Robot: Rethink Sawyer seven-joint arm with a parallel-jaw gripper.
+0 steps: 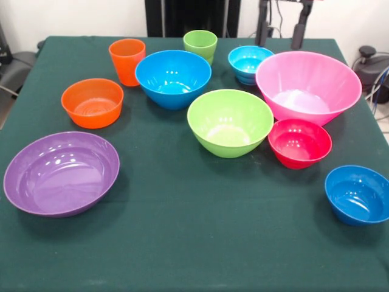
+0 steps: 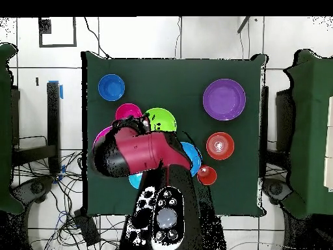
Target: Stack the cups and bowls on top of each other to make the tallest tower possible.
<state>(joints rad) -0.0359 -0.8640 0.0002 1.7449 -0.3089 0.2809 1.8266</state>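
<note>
Green tabletop: bowls, cups all separate, unstacked
pink bowl: empty
purple bowl: empty
orange cup: upright, empty
claw: hidden, cannot tell

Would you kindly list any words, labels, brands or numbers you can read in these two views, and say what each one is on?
None can be read.
The bowls, such as the purple bowl, and the cups, such as the orange cup, are plain.
The arm shows no legible marking from overhead.
</note>
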